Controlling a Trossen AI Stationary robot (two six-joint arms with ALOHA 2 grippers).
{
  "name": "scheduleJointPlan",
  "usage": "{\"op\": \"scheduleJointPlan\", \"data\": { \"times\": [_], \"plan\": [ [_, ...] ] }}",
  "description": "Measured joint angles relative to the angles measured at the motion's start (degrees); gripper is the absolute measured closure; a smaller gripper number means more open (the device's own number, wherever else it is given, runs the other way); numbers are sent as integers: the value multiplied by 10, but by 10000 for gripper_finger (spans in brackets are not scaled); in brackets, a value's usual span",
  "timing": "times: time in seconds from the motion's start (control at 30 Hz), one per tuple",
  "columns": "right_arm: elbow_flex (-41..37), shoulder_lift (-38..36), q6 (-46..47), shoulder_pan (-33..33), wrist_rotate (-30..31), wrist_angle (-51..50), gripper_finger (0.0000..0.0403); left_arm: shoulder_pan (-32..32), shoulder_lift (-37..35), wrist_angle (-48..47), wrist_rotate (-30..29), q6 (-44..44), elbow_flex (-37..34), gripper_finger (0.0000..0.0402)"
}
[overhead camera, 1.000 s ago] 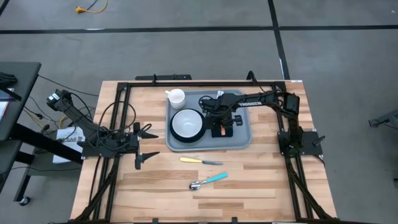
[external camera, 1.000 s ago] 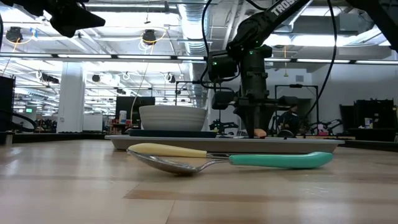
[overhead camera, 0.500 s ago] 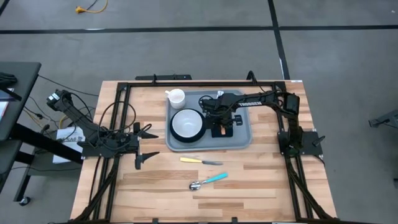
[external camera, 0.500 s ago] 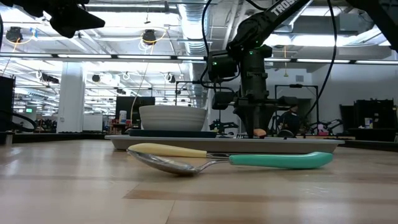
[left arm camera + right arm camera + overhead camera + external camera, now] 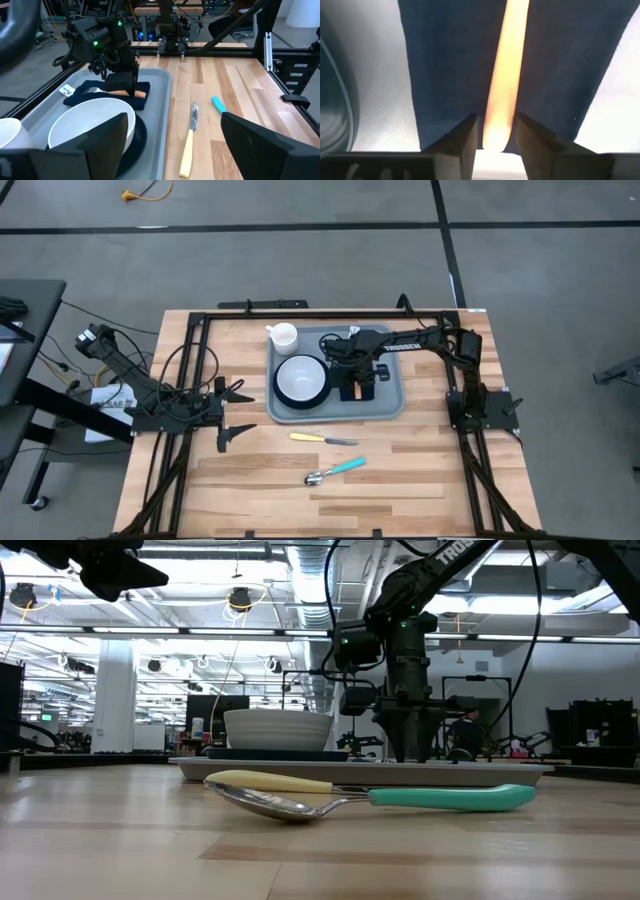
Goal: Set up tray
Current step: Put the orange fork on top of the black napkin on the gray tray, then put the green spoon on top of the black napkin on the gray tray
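The grey-blue tray point(image 5: 388, 408) lies at the table's middle. On it a navy napkin point(image 5: 445, 60) carries an orange-handled utensil point(image 5: 507, 65), which lies flat along the napkin and also shows in the left wrist view point(image 5: 137, 93). My right gripper point(image 5: 357, 380) points down over the handle, open. Its fingers point(image 5: 465, 140) stand on either side of the handle with a thin gap. My left gripper point(image 5: 235, 412) waits open at the table's left.
On the tray a white bowl point(image 5: 300, 378) sits on a dark teal plate point(image 5: 281, 399), and a white mug point(image 5: 284, 336) stands at the far left corner. A yellow-handled knife point(image 5: 322, 439) and a teal-handled spoon point(image 5: 335, 471) lie on the wood nearer the front.
In the low view my right gripper's fingertips have spread a little. The orange handle end, which showed between them above the tray's rim, has dropped out of sight behind the rim. The arm itself has kept its place.
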Motion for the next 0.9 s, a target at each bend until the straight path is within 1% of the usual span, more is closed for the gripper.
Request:
{"op": "scheduleJointPlan", "data": {
  "times": [0.2,0.37,0.47,0.57,0.73,0.9],
  "plan": [
    [0,0,-4,0,9,1,230,0,0,0,1,0,0,93],
    [0,0,-30,-5,13,1,205,0,0,-4,1,0,0,93],
    [0,-2,-46,-5,13,0,199,0,0,-3,1,0,0,93],
    [0,-19,-51,-5,34,-2,197,0,0,-3,1,0,0,93],
    [0,-78,-64,2,75,-12,200,0,0,-3,0,0,0,93],
    [1,-137,-121,45,95,-8,205,0,0,-3,0,0,0,93]
  ]
}}
